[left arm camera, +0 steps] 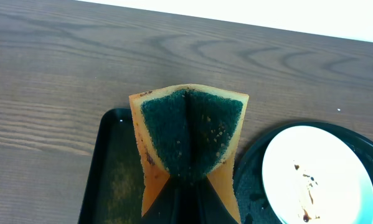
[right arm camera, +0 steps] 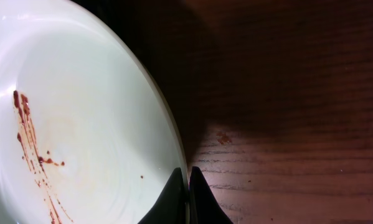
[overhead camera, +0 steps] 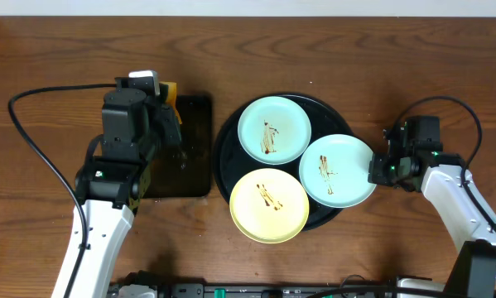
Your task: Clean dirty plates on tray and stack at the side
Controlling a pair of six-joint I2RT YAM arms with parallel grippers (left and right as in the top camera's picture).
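Observation:
Three dirty plates lie on the round black tray. A mint-blue plate is at the back, a yellow plate at the front, another mint-blue plate at the right. My right gripper is shut on the rim of the right mint-blue plate; its fingertips pinch the edge. My left gripper is shut on a folded orange sponge with a dark green scouring face, held above the rectangular tray, left of the round tray. The back plate shows in the left wrist view.
A rectangular black tray lies left of the round tray, under the left gripper; it also shows in the left wrist view. Brown wood-grain tabletop surrounds both trays. A small sauce spot marks the table beside the plate.

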